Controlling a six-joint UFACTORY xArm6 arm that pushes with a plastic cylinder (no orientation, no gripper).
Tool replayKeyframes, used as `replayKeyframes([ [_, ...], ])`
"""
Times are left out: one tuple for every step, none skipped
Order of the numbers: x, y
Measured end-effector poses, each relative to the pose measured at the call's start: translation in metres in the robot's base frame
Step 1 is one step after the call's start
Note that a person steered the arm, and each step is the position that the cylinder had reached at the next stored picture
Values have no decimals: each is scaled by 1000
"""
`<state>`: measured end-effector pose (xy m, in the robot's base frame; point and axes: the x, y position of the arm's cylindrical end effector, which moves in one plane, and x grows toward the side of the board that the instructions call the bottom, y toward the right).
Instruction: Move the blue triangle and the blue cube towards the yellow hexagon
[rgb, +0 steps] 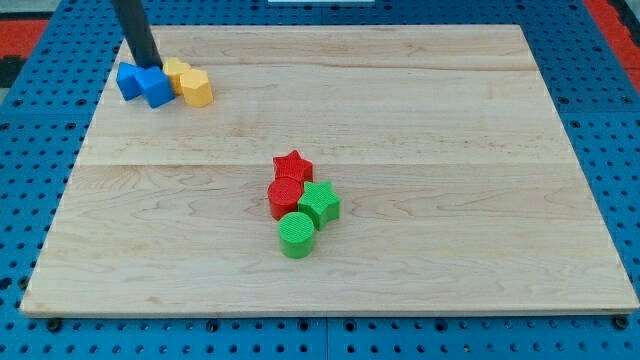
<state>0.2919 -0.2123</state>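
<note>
My tip (147, 65) stands at the view's top left, just behind the two blue blocks. The blue cube (157, 88) sits right below the tip and nearly touches the yellow hexagon (197, 88) on its right. A second blue block (129, 81), the triangle, lies against the cube's left side; its shape is hard to make out. Another yellow block (177, 71) sits behind the hexagon, partly hidden. The four form one tight cluster near the board's top left corner.
In the middle of the wooden board (400, 120) lies a second cluster: a red star (293, 166), a red cylinder (285, 196), a green star (320, 203) and a green cylinder (296, 235). A blue pegboard surrounds the board.
</note>
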Motion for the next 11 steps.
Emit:
replayKeyframes([
  [20,25],
  [16,54],
  [-44,39],
  [-32,-10],
  [1,-61],
  [18,-63],
  [23,-89],
  [29,-85],
  [34,-36],
  [43,-15],
  [46,-15],
])
